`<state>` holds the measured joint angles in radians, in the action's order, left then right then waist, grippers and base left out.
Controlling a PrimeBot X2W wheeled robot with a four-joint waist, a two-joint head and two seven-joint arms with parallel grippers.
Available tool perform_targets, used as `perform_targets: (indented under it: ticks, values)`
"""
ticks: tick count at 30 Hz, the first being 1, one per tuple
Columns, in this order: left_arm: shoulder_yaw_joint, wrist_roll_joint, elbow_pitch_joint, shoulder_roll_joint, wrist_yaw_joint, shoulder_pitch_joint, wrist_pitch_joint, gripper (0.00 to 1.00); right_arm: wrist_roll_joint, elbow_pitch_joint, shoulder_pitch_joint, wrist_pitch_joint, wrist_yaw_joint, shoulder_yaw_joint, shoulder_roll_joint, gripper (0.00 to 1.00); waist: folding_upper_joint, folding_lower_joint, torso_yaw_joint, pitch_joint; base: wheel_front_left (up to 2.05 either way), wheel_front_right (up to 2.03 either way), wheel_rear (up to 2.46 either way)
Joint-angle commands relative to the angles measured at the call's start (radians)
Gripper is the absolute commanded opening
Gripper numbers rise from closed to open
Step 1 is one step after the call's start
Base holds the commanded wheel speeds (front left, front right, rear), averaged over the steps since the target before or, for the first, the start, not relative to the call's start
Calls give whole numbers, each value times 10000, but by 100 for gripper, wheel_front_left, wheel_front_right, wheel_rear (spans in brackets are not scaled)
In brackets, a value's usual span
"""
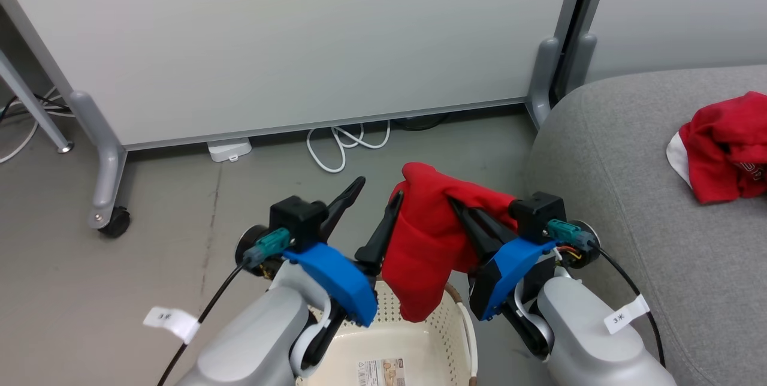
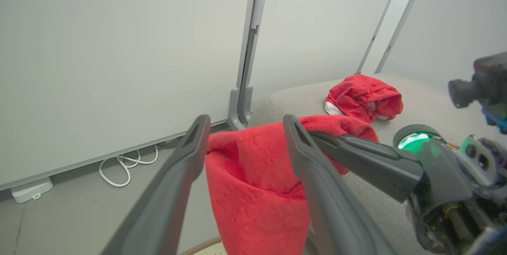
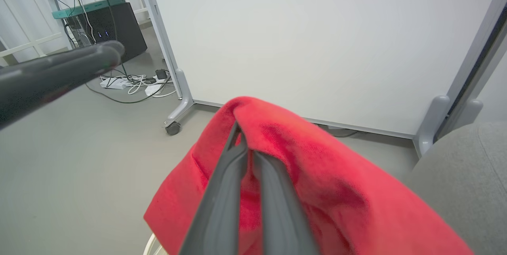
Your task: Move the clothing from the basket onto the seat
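Observation:
One red garment (image 1: 428,248) hangs over the cream basket (image 1: 413,344), draped across my right gripper (image 1: 456,203), which is shut on its top fold. The right wrist view shows the two fingers (image 3: 237,148) pressed together in the red cloth (image 3: 309,160). My left gripper (image 1: 377,193) stands open just left of the garment, its right finger beside the cloth's edge. In the left wrist view the garment (image 2: 253,183) hangs beyond the open fingers (image 2: 198,136). The second red garment (image 1: 725,146) with white trim lies crumpled on the grey seat (image 1: 623,170).
White partition panels (image 1: 299,38) on grey wheeled feet (image 1: 111,218) stand behind. A white cable loop (image 1: 344,143) and a white adapter (image 1: 228,149) lie on the grey floor. A black cabinet (image 3: 107,29) and more cables sit far left.

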<state>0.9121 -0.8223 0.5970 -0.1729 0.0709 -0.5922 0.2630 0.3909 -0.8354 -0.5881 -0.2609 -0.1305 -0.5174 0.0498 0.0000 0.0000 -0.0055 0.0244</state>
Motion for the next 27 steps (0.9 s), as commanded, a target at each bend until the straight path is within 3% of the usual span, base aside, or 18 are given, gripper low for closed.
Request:
perform_targets:
  ticks: [1, 11, 19, 27]
  values:
    - [-247, 219, -189, -105, -17, 292, 24, 100, -121, 103, 147, -56, -5, 82, 12, 0, 0, 0, -31, 7, 0, 0, 0]
    - [-3100, 2794, -2345, -599, -216, 3122, 24, 100, -921, 665, 549, -57, -5, 887, 12, 0, 0, 0, -432, 70, 0, 0, 0]
    - [-5226, 4070, -3465, -243, -67, 4898, 24, 100, -1430, 1085, 963, 96, -5, 1398, 11, 0, 0, 0, -900, 144, 0, 0, 0]
    - [-6332, 4925, -3710, 195, 333, 5495, 25, 100, -1875, 1745, 1407, 272, -5, 1854, 11, 0, 0, 0, -1526, 224, 0, 0, 0]
